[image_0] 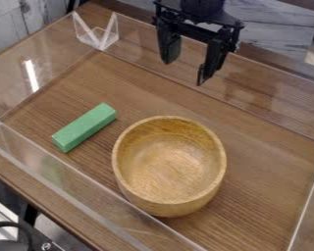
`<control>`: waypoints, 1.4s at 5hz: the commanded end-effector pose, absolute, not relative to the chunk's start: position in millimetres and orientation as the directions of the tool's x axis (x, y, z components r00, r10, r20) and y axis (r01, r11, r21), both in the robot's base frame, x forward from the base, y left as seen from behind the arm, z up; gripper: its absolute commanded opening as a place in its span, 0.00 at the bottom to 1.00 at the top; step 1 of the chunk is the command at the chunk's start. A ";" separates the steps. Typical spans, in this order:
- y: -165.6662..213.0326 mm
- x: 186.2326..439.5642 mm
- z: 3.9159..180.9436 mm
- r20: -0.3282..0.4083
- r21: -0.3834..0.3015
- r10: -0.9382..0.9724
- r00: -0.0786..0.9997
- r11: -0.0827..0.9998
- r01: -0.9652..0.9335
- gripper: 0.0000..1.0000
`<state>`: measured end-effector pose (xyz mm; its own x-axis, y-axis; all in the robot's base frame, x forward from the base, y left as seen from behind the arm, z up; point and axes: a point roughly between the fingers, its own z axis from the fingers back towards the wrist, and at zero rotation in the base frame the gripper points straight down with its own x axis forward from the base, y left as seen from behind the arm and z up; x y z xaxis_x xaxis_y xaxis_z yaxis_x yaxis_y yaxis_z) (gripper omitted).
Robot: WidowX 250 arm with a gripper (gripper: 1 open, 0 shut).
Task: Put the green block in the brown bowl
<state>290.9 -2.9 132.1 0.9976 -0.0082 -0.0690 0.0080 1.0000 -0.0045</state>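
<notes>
Hanging spread wide with nothing between them, the jaws of the gripper [187, 61] point down over the far part of the table [271, 118], well apart from anything they must take. Below and toward the camera sits the bowl [169, 165], empty, its thick rim and wood grain plain to see. Just beside the bowl's left rim, but not touching it, the block [85, 126] lies flat on the table, its long axis running diagonally from near-left to far-right. Judging by its look, the block is a stiff, light, solid bar that will not bend or crush under a firm pinch; its smooth painted faces could be a little slippery, so a grip square on the faces seems safer than one near a corner. The best hold appears to be across its narrow width at mid-length, fingers on the two long sides, which would call for turning the wrist to match the diagonal. The bowl is much wider than the block, so a release over its centre should leave plenty of margin. A clear wall [68, 191] rings the table.
</notes>
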 end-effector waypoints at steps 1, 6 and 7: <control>20.3 278.0 125.5 -0.072 -0.004 0.006 0.997 1.000 -0.006 1.00; 126.0 199.8 58.7 0.057 -0.008 -0.053 0.997 0.999 0.053 1.00; 122.8 203.9 51.8 0.059 -0.020 -0.044 0.997 0.999 0.045 1.00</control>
